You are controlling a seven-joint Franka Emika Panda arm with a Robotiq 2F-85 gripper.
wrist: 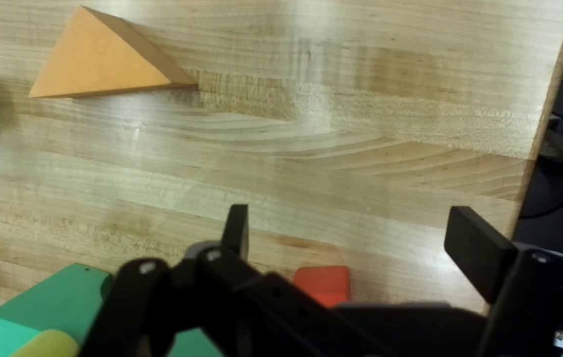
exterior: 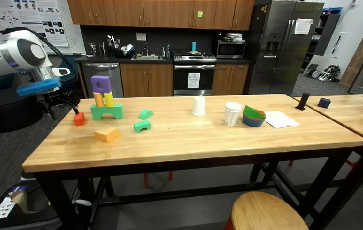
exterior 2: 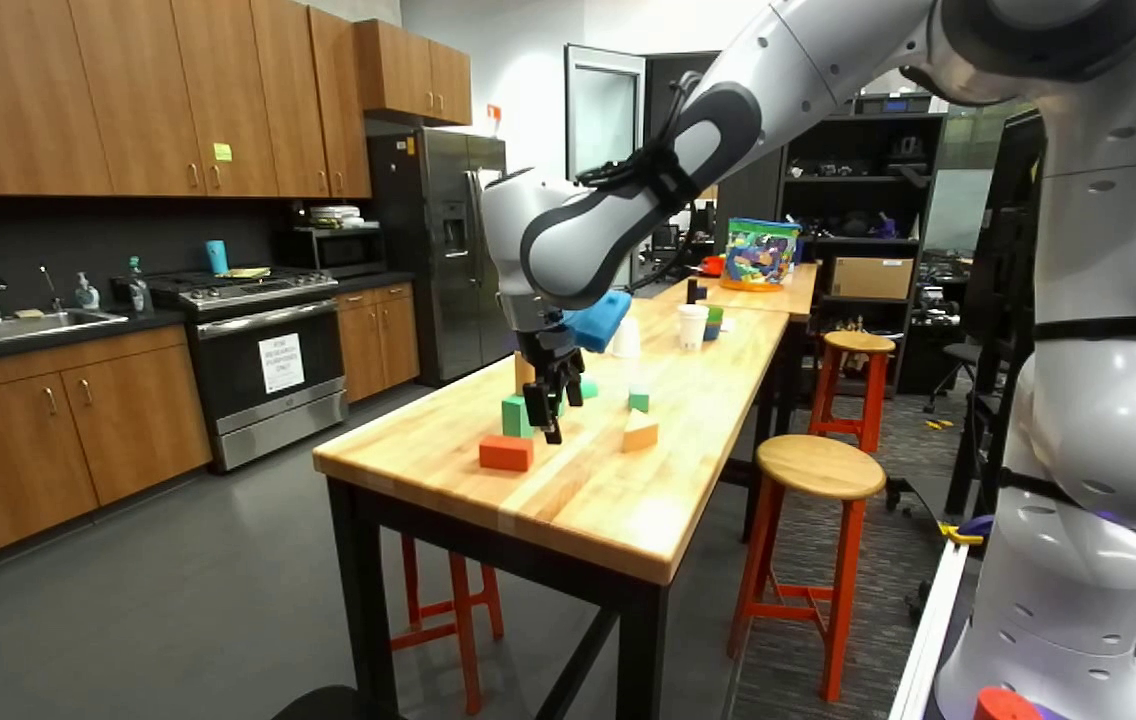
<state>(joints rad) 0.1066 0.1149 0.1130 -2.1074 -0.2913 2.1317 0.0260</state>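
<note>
Wrist view: gripper (wrist: 352, 222) spread near the red block (wrist: 323, 282); sideways drift could bump the arch (wrist: 56, 300) alongside, toppling the yellow cylinder (wrist: 46, 345).

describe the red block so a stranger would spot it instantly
Go to the wooden table, to the end where the open gripper hangs. There, beside a large green arch, the red block lies flat like a small brick. Its colour sets it apart: the arch is green, the nearby wedge orange.
</note>
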